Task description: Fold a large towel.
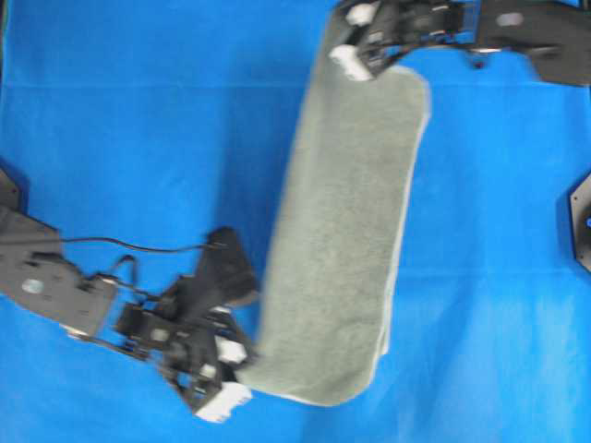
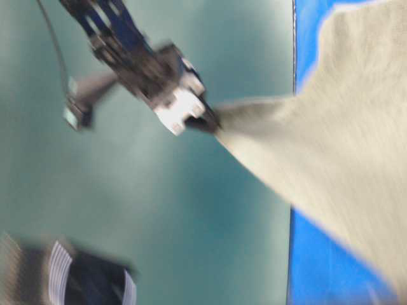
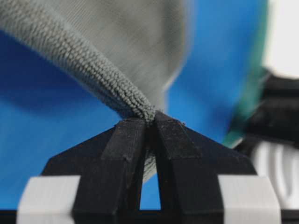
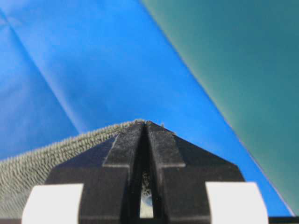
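Note:
The grey-green towel (image 1: 342,231) is folded into a long strip that runs from the top middle to the bottom middle of the overhead view. My left gripper (image 1: 242,365) is shut on its lower left corner. The left wrist view shows the fuzzy edge (image 3: 107,60) pinched between the black fingertips of my left gripper (image 3: 150,116). My right gripper (image 1: 365,66) is shut on the towel's top end. The right wrist view shows the towel edge (image 4: 46,163) clamped in my right gripper (image 4: 145,123). In the table-level view a gripper (image 2: 206,121) holds a towel corner (image 2: 331,127) stretched and raised.
A bright blue cloth (image 1: 138,138) covers the whole surface. A black mount (image 1: 577,221) sits at the right edge. A teal area (image 4: 243,70) lies beyond the blue cloth's edge in the right wrist view. A blurred arm part (image 3: 275,135) shows at the right of the left wrist view.

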